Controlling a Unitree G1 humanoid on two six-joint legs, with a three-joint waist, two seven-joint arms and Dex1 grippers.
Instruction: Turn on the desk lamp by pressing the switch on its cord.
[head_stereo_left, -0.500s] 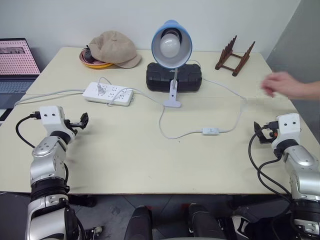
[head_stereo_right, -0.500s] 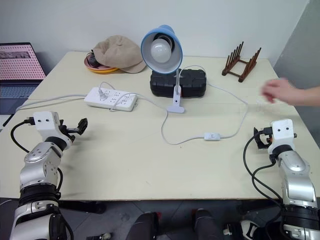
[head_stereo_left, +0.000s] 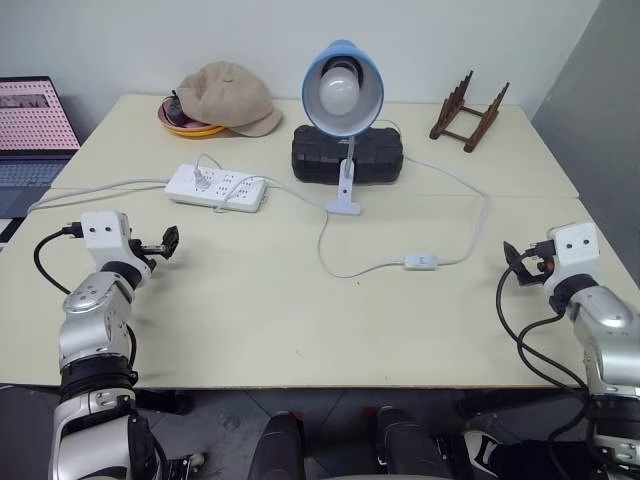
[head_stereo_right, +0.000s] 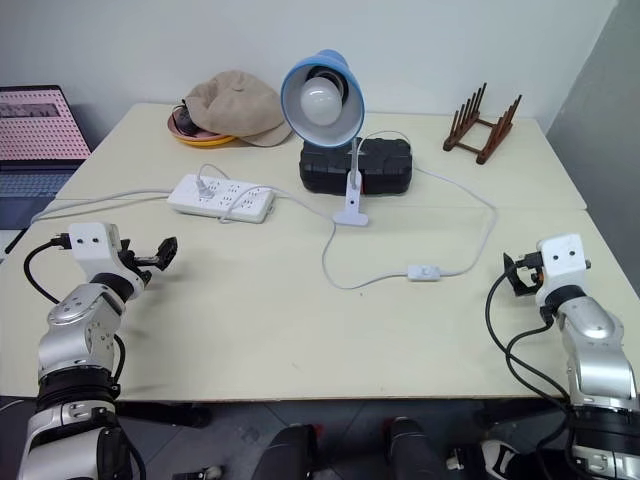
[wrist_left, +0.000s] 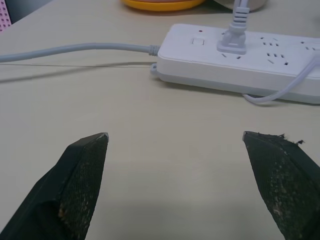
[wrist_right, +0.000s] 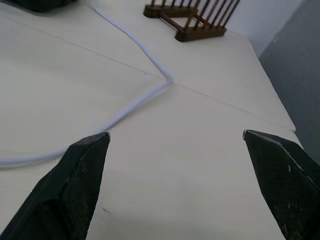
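The desk lamp (head_stereo_left: 342, 92) with its light-blue shade and white bulb stands at the table's middle back, unlit. Its thin white cord (head_stereo_left: 340, 268) loops forward from the base across the table and carries the small white switch (head_stereo_left: 421, 262) right of centre. My left gripper (head_stereo_left: 166, 242) hovers open over the table's left side, well away from the switch. At the right edge my right gripper (head_stereo_left: 514, 263) is open too, a short way right of the switch. The cord (wrist_right: 140, 97) runs ahead of its fingers in the right wrist view.
A white power strip (head_stereo_left: 216, 186) lies at the left back, also seen ahead of the left fingers (wrist_left: 235, 60). A black case (head_stereo_left: 347, 155) sits behind the lamp, a cap (head_stereo_left: 225, 95) over a plate at back left, a wooden rack (head_stereo_left: 470, 110) at back right, a laptop (head_stereo_left: 30, 125) off the left.
A person's hand that reached in over the table's right side has gone out of view. Both grippers stay where they were.
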